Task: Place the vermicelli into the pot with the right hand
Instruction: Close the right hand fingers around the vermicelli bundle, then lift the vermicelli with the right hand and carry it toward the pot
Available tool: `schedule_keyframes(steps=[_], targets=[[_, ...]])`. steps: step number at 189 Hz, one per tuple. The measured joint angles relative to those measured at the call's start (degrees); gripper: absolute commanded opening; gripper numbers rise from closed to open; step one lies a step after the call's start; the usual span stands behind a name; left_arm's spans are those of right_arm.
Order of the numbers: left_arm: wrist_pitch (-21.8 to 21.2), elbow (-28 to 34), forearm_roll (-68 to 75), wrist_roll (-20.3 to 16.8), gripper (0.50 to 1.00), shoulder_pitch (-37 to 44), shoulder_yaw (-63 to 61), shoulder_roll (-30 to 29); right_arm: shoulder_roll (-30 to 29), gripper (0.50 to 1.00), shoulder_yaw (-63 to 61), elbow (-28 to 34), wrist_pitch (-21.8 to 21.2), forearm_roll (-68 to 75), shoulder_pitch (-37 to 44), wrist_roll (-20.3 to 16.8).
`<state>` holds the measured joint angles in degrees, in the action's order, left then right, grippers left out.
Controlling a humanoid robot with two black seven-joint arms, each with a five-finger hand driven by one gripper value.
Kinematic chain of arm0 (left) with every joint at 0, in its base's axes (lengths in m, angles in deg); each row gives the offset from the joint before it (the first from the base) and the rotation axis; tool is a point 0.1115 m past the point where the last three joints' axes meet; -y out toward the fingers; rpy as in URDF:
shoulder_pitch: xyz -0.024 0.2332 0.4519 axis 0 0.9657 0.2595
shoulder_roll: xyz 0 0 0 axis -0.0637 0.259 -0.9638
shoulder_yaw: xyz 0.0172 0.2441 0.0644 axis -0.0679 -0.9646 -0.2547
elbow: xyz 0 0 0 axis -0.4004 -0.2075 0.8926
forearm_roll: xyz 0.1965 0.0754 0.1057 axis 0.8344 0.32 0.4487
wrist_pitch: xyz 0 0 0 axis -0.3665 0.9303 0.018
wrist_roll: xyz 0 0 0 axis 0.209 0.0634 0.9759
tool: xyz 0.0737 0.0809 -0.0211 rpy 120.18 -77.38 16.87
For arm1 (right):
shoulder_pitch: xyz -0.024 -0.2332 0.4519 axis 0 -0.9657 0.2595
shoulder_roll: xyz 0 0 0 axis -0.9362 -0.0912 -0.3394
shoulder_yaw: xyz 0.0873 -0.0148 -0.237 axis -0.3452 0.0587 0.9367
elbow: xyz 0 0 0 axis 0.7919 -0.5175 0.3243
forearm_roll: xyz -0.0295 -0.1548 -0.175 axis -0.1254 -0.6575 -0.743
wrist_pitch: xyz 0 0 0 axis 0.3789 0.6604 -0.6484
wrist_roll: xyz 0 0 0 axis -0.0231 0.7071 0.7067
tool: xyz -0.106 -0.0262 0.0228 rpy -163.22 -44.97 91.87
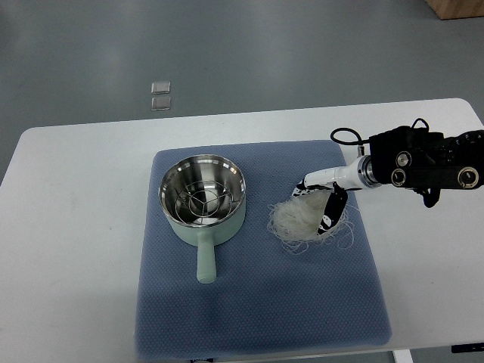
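1. Grey floor lies beyond a white table point(68, 227), and on the table a blue mat point(249, 310) carries everything I need. Nearest me the mat is bare; that stretch plays no part in this step.

2. Further in, the vermicelli point(299, 219) lies in a loose white nest on the mat, just right of the pot point(203, 198). Stray loops trail out on its right and near side, so I judge a shallow pinch would leave strands behind.

3. My right hand point(324, 198) is down on the nest, fingers point(333, 208) curled into its right part. Whether they have truly closed on the strands I cannot tell.

4. To do this well I should gather from under the bulk, close firmly, and lift straight up until the trailing loops clear the mat.

5. The pot stands apart from the nest, its handle point(206, 261) pointing toward me, its steel inside open and holding only a wire rack. I should carry left, stop over its middle, and let go low so nothing drapes over the rim.

6. Two small clear squares point(160, 96) lie on the floor beyond.
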<state>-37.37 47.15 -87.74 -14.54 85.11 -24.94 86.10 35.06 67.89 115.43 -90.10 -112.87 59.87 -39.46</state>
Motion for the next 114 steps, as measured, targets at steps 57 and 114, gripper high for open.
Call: schedule_keyframes(steps=[57,114], targets=[[-0.03,0.04,0.00,0.00,1.000,0.00,-0.01,0.00,1.46,0.500,0.06,0.47,1.98,-2.85,-0.93,0.33],[-0.03,0.04,0.00,0.00,1.000,0.01,-0.16,0.00,11.75,0.500,-0.25,9.82,-2.37,-2.50,12.21,0.38]])
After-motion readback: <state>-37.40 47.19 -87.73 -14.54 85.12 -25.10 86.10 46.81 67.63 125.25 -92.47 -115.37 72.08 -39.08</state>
